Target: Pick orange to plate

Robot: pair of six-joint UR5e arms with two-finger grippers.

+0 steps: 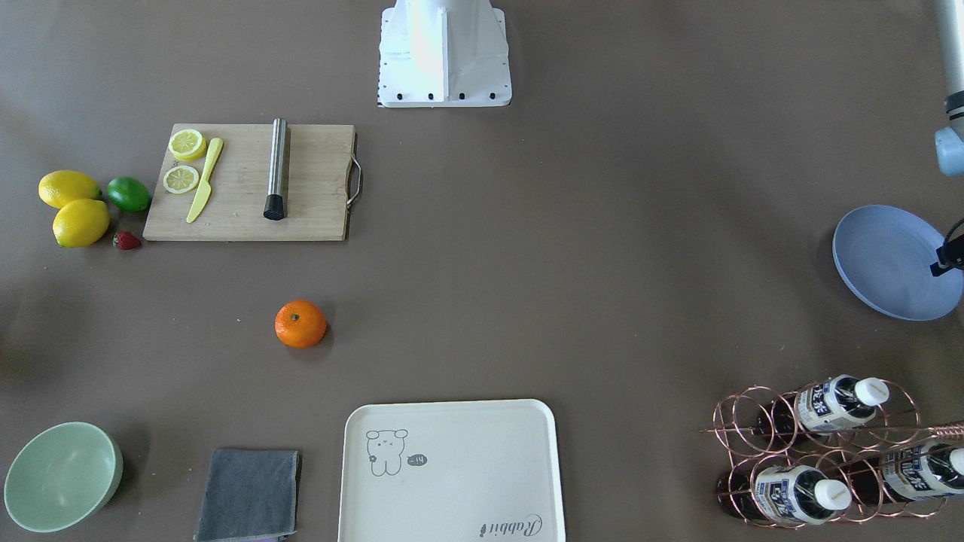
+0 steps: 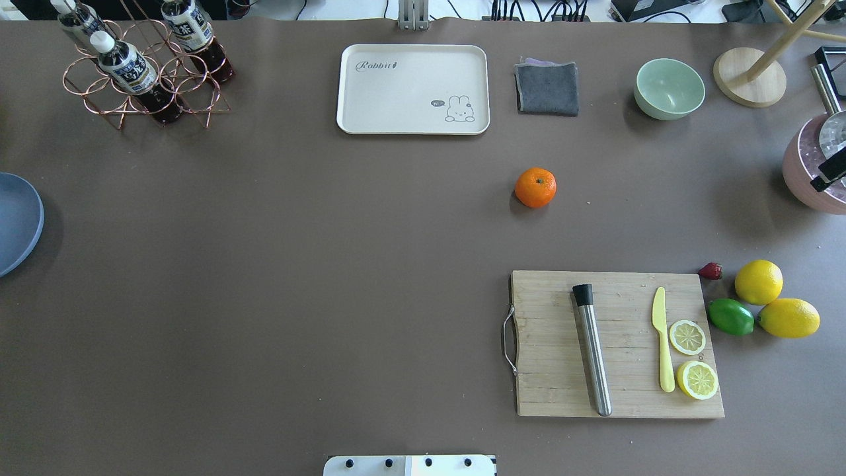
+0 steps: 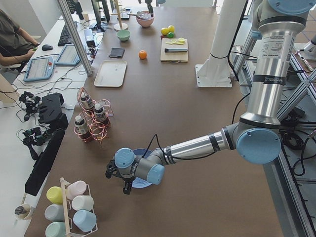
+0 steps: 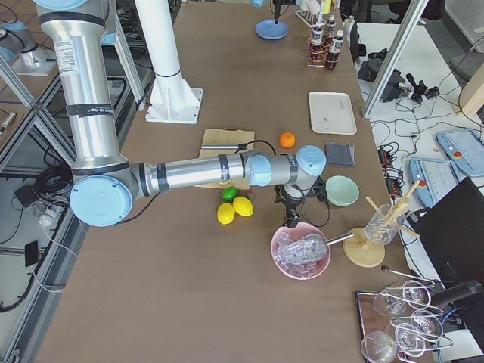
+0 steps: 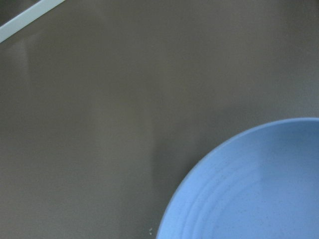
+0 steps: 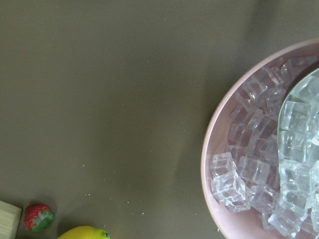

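The orange [image 2: 535,187] sits alone on the brown table between the cream tray and the cutting board, also in the front view [image 1: 300,324]. Neither gripper is near it. The periwinkle plate [image 1: 889,260] lies at the table's far left end and fills the lower right of the left wrist view [image 5: 259,189]. My left gripper [image 3: 121,180] hangs over that plate, and only a black sliver of it [image 1: 947,257] shows in the front view. My right gripper [image 4: 290,215] hovers at the opposite end, by a pink bowl. Both grippers are open.
A cutting board [image 2: 615,344] carries a steel rod, a yellow knife and lemon slices, with lemons, a lime [image 2: 730,317] and a strawberry beside it. Along the far edge stand a cream tray [image 2: 413,59], grey cloth [image 2: 546,88], green bowl [image 2: 669,88] and bottle rack [image 2: 142,66]. The pink bowl [image 6: 212,164] holds ice.
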